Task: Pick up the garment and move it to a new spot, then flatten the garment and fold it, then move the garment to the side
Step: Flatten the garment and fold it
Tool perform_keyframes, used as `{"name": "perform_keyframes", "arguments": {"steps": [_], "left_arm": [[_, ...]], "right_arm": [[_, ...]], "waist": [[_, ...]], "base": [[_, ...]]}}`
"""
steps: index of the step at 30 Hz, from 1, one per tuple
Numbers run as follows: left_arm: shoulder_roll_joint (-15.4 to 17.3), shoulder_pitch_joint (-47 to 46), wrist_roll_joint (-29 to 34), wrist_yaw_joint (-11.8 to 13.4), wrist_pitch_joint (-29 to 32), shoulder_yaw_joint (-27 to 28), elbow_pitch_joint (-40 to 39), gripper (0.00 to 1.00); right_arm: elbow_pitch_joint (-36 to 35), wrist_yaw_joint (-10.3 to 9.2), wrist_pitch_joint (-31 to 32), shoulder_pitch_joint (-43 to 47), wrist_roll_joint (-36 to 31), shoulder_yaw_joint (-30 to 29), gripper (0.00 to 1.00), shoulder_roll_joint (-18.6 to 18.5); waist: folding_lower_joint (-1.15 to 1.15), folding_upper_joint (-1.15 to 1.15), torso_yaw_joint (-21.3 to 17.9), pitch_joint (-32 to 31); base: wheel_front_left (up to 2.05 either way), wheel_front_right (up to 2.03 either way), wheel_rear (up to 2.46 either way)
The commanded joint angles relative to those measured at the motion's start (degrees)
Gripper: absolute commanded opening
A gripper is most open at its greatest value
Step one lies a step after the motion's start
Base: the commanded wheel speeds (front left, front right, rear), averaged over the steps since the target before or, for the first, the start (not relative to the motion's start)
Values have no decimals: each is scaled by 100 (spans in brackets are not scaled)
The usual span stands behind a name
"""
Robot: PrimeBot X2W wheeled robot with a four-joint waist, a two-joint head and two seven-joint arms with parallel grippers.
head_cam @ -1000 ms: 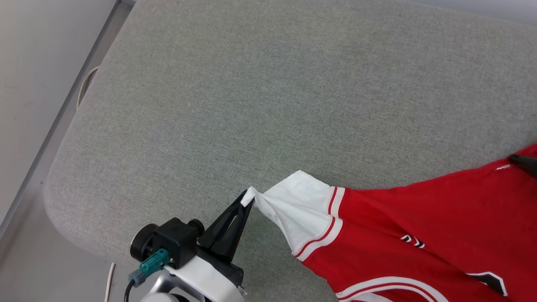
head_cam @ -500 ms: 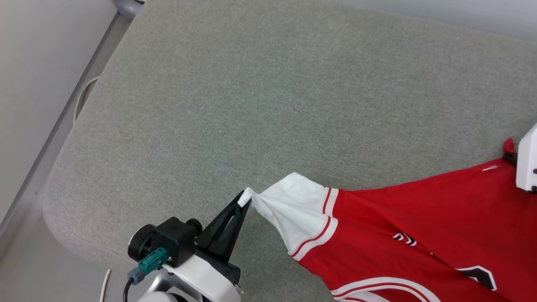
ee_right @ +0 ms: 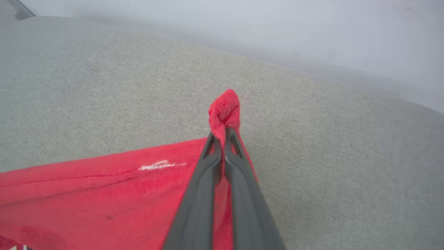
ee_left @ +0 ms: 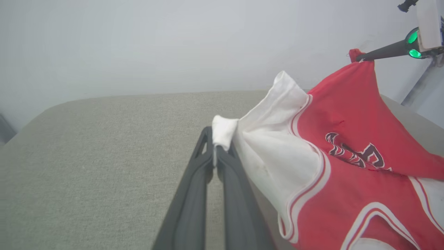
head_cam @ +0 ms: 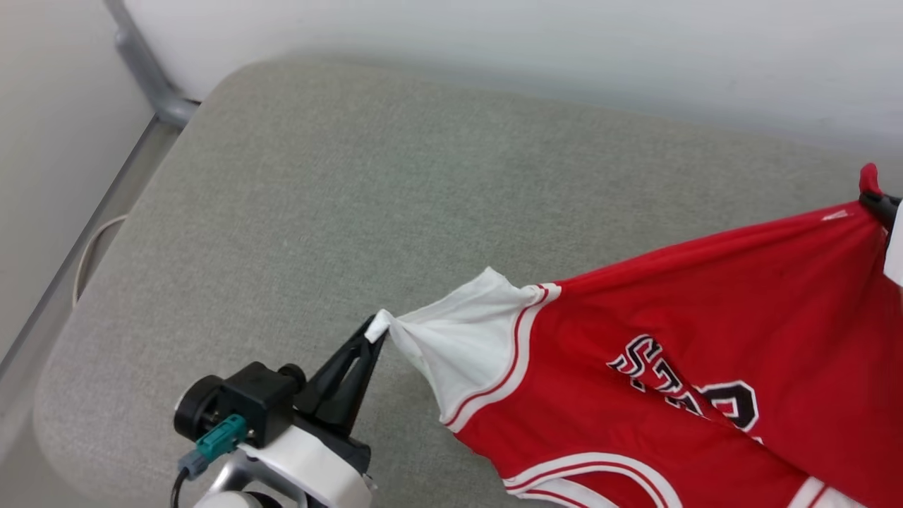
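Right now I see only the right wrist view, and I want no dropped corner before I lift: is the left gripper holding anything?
Observer: Yes, the left gripper is shut on the bunched tip of the garment's white sleeve.
Operator: Which way does the print face?
Observer: Toward the head camera; the black lettering shows in that view.

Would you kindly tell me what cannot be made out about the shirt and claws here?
Head view: the shirt runs off the bottom and right edges; a fold hides part of its black print.
Head view: the right edge cuts off the right claw.
Left wrist view: the pinched bit of sleeve covers part of the left claw's tip.
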Motion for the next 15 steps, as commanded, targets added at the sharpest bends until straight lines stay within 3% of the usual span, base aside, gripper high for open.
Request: {"name": "perform_keyframes", "arguments": {"steps": [1, 7, 15], "left_arm": [[88, 2, 36, 48, 17, 71, -62, 0], [263, -227, 107, 176, 144, 260, -464, 0], [449, -814, 47, 316, 307, 734, -882, 0]], "right_arm": [[-77, -9, -59, -93, 57, 39, 0, -66], [-568, -9, -244, -7, 289, 121, 0, -209], [-1371, -9, -179, 181, 379, -48, 0, -58]], "waist": [[0, 0, -223, -242], [0, 0, -527, -580], [0, 0, -979, -887]], "base": [[0, 0, 0], [0, 0, 0], [0, 0, 0]]}}
